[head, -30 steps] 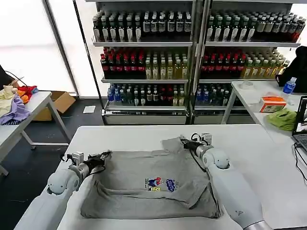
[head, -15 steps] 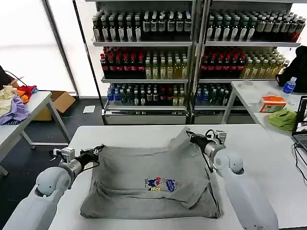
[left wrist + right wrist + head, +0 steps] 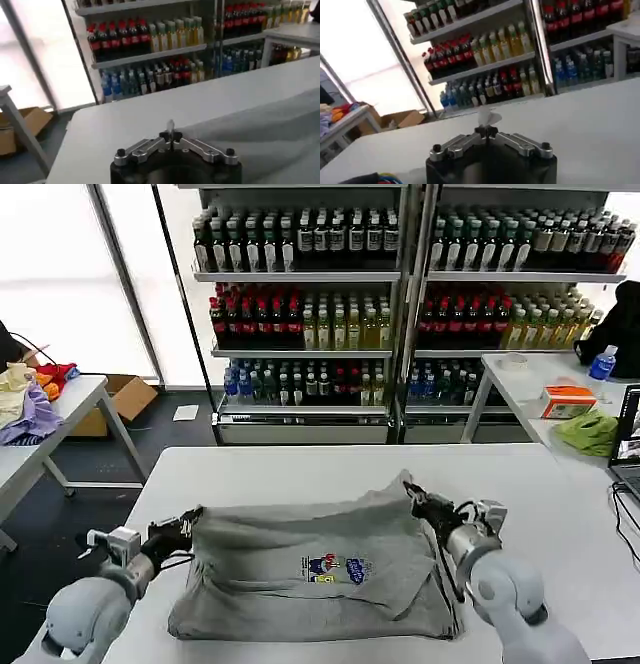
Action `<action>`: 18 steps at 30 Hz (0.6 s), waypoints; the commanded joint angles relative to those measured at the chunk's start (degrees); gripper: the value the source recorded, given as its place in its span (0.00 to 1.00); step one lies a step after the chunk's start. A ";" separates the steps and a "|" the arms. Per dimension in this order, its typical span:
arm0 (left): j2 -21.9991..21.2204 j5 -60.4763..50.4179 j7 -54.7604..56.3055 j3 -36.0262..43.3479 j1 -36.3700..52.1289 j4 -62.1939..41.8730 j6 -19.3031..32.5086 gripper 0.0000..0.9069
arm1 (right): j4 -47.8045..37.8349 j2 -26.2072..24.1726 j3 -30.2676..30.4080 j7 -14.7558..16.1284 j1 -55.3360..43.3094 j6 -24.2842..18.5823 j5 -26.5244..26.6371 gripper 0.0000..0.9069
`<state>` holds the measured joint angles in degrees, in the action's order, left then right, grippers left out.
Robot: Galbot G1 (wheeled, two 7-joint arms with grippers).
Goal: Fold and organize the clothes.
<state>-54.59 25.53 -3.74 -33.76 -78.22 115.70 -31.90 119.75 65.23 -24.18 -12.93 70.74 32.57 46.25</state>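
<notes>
Shirt [image 3: 320,569]: on your counter [image 3: 300,464], first fold underway. Left tool [image 3: 185,527] and right tool [image 3: 420,502] each pinch a far corner; remaining folds outstanding.

The scene is brightly and evenly lit. Strong daylight is admitted through the window [image 3: 65,279] at the left, which is blown out to white. Soft shadows are cast under the shirt [image 3: 315,569] folds. The shelves [image 3: 150,47] are rendered slightly blurred in both wrist views.
</notes>
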 commanded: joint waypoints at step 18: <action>-7.38 -17.77 0.76 -11.82 -27.21 13.45 -1.12 1.00 | 12.95 -0.44 -8.67 2.83 26.73 -0.86 -14.45 1.00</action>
<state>-60.39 13.77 -3.62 -42.21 -99.36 126.69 -32.77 130.27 64.64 -29.26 -13.16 92.56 31.88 35.28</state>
